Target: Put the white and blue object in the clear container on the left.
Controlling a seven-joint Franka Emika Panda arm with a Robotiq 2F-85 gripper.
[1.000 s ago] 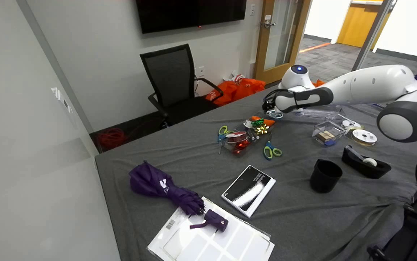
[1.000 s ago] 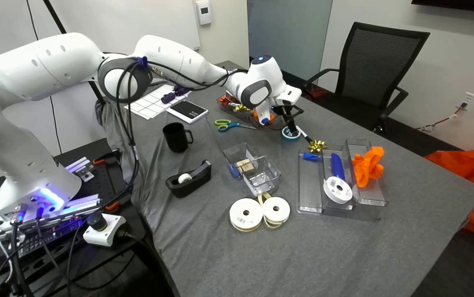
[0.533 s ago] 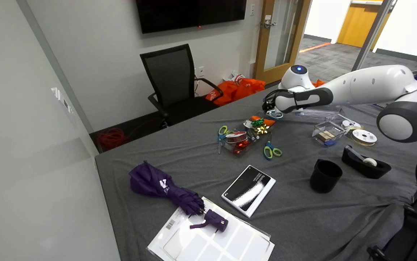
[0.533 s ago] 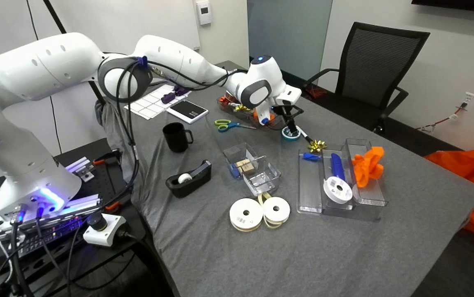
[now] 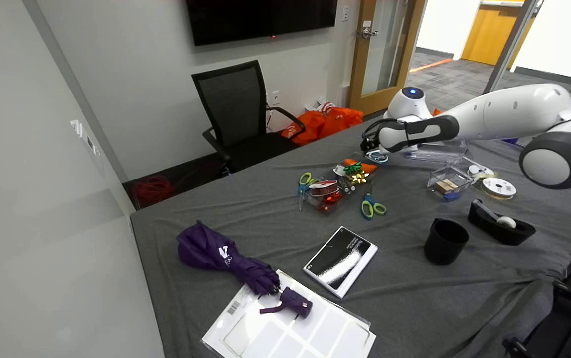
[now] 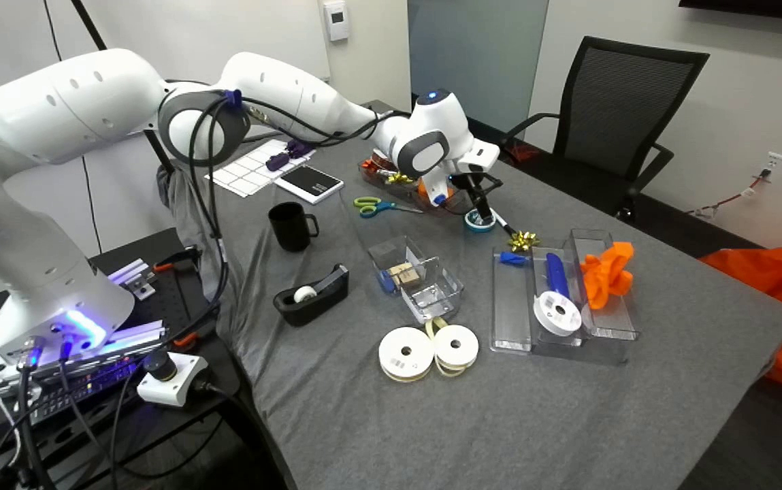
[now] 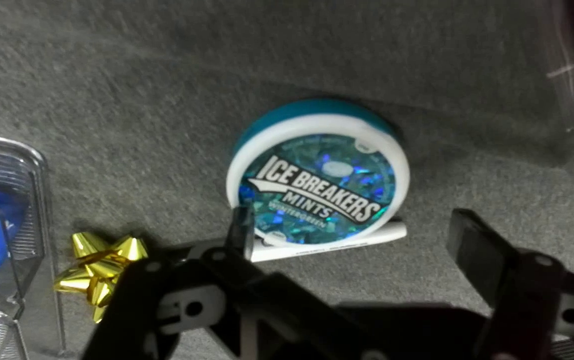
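Note:
The white and blue object is a round mint tin (image 7: 316, 185) with a white rim and teal-blue lid, flat on the grey cloth. It also shows in both exterior views (image 5: 378, 157) (image 6: 479, 225). My gripper (image 7: 352, 214) is open and empty just above the tin, and its fingertips (image 6: 484, 215) partly cover the tin in an exterior view. In the wrist view, one finger (image 7: 241, 230) overlaps the tin's lower edge; the other (image 7: 481, 255) is well to the right. Two small clear tubs (image 6: 446, 304) stand joined mid-table, also seen in an exterior view (image 5: 456, 174).
A white pen (image 7: 326, 246) lies against the tin, near a gold bow (image 6: 523, 240). A larger clear organizer (image 6: 512, 320) holds orange cloth. Scissors (image 6: 380, 206), a black mug (image 6: 290, 228), a tape dispenser (image 6: 312, 296) and ribbon spools (image 6: 405, 352) surround the tubs.
The arm's elbow has risen slightly and the wrist has shifted a little to the right in both exterior views. The tin has not moved.

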